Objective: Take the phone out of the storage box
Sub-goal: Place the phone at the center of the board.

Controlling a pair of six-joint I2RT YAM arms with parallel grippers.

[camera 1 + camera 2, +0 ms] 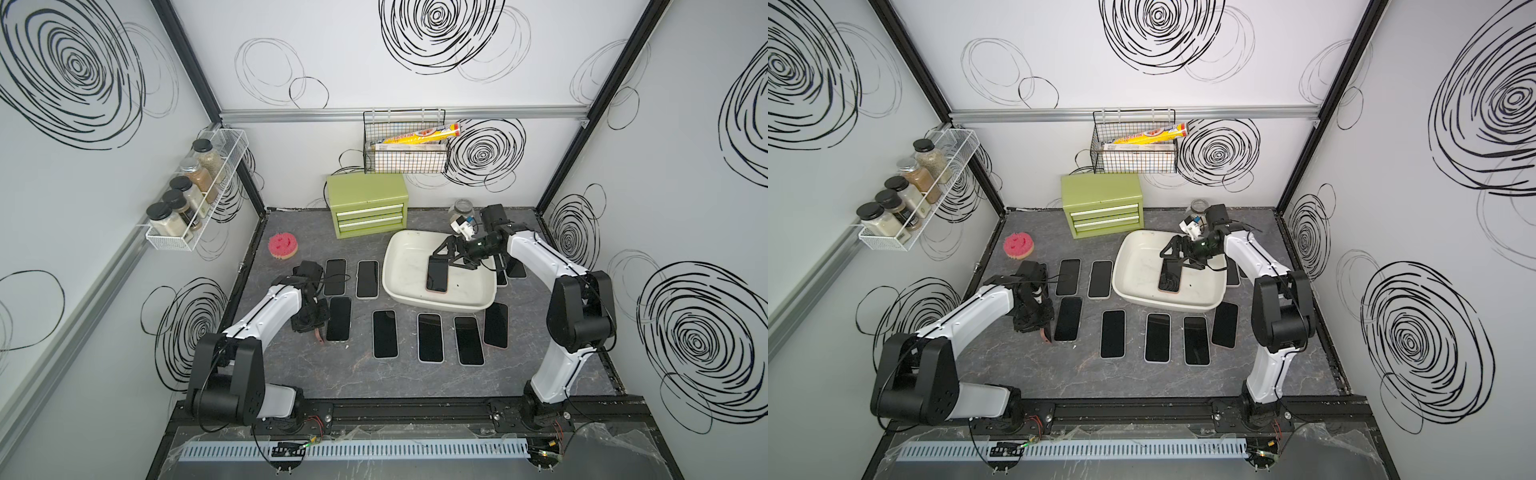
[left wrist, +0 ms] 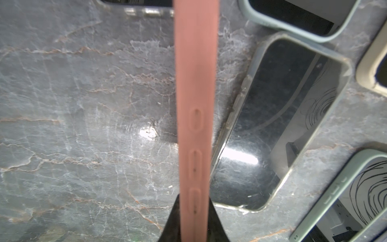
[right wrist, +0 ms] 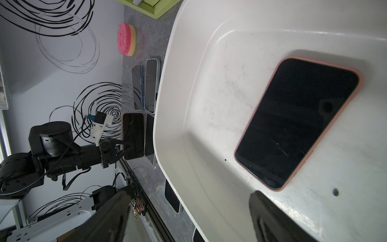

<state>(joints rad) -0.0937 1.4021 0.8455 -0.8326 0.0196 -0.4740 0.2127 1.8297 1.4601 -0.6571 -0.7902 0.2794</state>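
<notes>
Top views: storage box (image 1: 405,266) holds one phone (image 1: 437,277), lying flat, not out yet. Right fingers (image 1: 443,248) spread just above it. Seven phones flat on desk (image 1: 374,382), at least one more half-hidden past box.
Left wrist: left fingers (image 2: 173,226) pinching pink-cased phone (image 2: 195,94) on edge over desk, not laid down.
Right wrist: fingers wide, no contact with phone.

Storage box (image 3: 209,104): white plastic, glossy (scuffed inside). Phone (image 3: 297,123): glossy black screen, matt pink case. Tabletop (image 1: 353,374): grey, stone-veined.
</notes>
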